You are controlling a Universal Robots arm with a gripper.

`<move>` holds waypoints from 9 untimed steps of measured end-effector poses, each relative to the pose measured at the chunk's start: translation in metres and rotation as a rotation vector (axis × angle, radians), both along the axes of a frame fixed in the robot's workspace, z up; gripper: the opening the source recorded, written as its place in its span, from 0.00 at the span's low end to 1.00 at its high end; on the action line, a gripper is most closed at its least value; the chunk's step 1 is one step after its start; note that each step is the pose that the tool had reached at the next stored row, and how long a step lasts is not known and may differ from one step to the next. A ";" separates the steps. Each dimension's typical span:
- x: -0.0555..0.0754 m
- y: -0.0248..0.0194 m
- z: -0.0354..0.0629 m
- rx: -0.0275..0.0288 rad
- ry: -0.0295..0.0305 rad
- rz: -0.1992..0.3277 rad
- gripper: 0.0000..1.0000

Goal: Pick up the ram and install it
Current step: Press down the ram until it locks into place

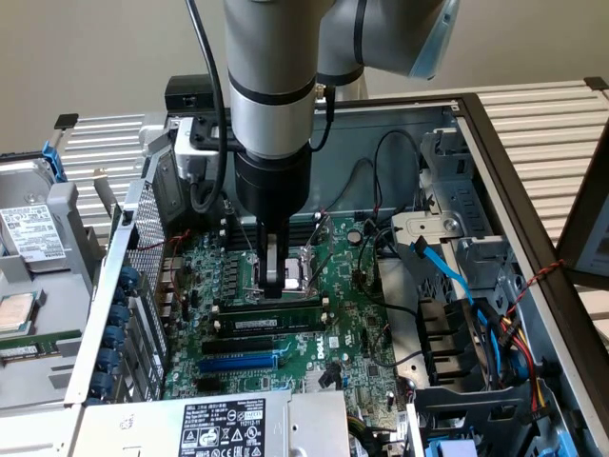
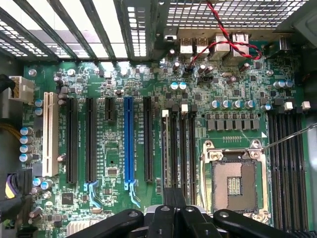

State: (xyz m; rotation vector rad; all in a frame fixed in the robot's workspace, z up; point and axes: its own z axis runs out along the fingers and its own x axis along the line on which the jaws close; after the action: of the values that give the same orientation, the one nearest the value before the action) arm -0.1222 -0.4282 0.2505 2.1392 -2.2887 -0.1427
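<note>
Green motherboard (image 1: 285,362) sits flat in the bottom of an opened PC case (image 1: 495,171), and the arm (image 1: 271,86) comes straight down over it. Gripper (image 1: 275,284) has its fingers pinched fully together, tips above and behind the ram (image 1: 273,318), which sits on edge in one of the slots just in front of the CPU socket (image 1: 285,267) in the exterior view. Looks like the tips are hovering clear of the stick rather than gripping around it, but I can't tell for sure whether they touch. The ram runs across the board, with a black slot (image 1: 249,341) and then the blue slot (image 1: 238,363) nearer the camera. From the wrist view the finger bases (image 2: 173,218) sit above the row of memory slots (image 2: 179,148) next to the open socket (image 2: 234,181), with the blue slot (image 2: 129,141) off to one side. A red and black twisted wire (image 2: 225,37) loops over the rear ports. Blue SATA cable (image 1: 447,271) hangs toward the exterior view's right by the drive cage.
</note>
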 end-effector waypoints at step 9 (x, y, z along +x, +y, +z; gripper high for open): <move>0.000 -0.0001 -0.0002 -0.0005 -0.0002 -0.134 0.11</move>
State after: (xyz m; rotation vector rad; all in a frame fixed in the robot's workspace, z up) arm -0.1222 -0.4283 0.2503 1.9846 -2.4316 -0.1423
